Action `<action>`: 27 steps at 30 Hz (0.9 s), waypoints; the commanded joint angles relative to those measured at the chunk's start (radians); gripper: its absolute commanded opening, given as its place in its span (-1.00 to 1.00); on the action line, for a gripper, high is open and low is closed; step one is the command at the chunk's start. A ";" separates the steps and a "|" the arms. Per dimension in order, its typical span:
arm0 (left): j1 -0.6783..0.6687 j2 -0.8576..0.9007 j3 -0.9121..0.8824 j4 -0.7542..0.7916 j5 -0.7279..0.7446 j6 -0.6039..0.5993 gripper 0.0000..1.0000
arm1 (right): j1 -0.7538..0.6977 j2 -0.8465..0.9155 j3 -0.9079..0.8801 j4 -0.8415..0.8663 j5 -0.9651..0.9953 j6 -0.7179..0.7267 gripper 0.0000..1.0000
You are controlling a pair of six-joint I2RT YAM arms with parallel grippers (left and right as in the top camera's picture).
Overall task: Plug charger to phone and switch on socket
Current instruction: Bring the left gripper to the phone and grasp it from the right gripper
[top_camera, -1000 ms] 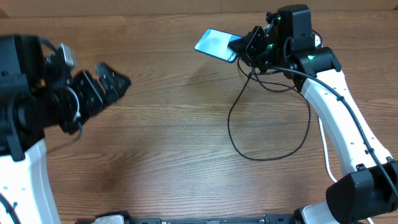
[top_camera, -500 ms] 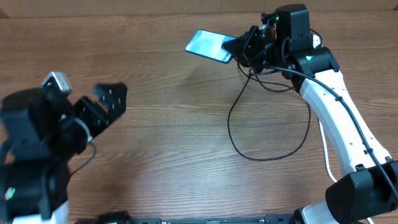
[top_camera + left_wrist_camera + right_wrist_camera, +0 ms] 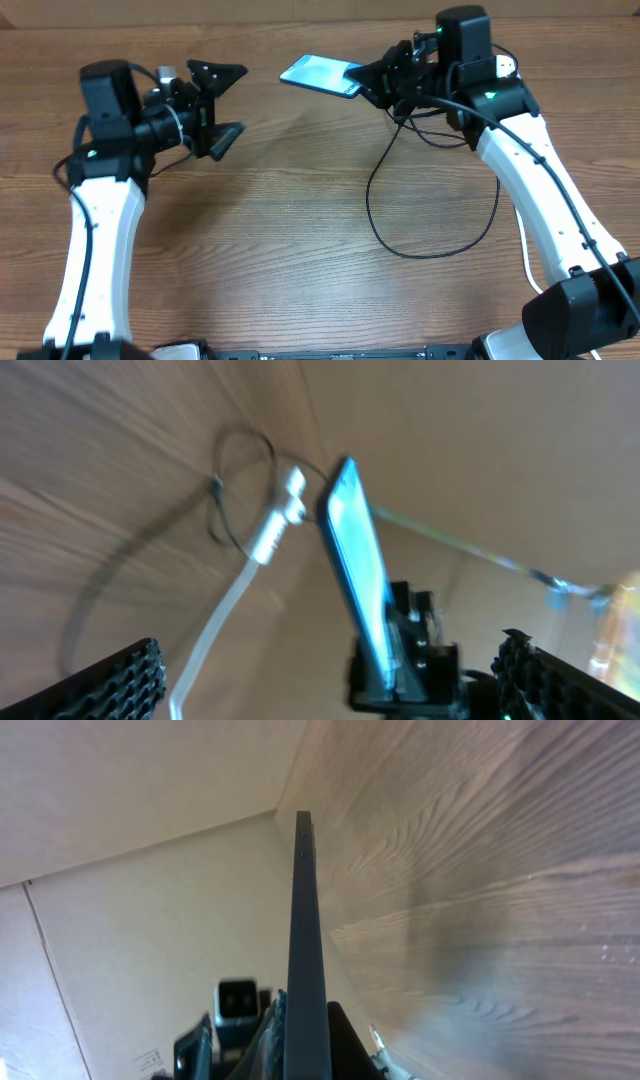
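Note:
My right gripper (image 3: 368,80) is shut on one short end of the phone (image 3: 318,74) and holds it off the table at the back, its light blue screen up. In the right wrist view the phone (image 3: 305,920) shows edge-on between the fingers of that gripper (image 3: 308,1040). My left gripper (image 3: 226,103) stands open a short way left of the phone, pointing at it. From the left wrist view the phone (image 3: 352,560) stands between the spread fingers of the left gripper (image 3: 328,668). The charger (image 3: 440,250) loops on the table below the right gripper; its ends are hidden. A blurred white shape, seemingly the socket (image 3: 272,528), lies beyond.
A thick white cord (image 3: 525,240) runs along the table beside the right arm, and shows again as the cord (image 3: 205,645) trailing from the white shape. The wooden table (image 3: 280,230) stretches between the two arms. A pale wall (image 3: 130,850) stands behind the table's far edge.
My left arm has swung up from the lower left to the back, its open gripper now facing the phone. The right gripper has carried the phone leftward.

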 commanded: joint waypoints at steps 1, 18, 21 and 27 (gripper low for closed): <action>-0.053 0.077 0.001 0.115 0.211 -0.243 1.00 | 0.055 -0.042 0.041 0.029 0.016 0.068 -0.93; -0.095 0.124 0.001 0.286 0.235 -0.486 0.22 | 0.158 -0.042 0.041 0.091 0.079 0.191 -0.93; -0.095 0.124 0.001 0.286 0.229 -0.489 0.04 | 0.172 -0.042 0.041 0.090 0.095 0.190 -0.93; -0.095 0.124 0.001 0.286 0.209 -0.504 -0.11 | 0.205 -0.042 0.041 0.091 0.128 0.191 -0.93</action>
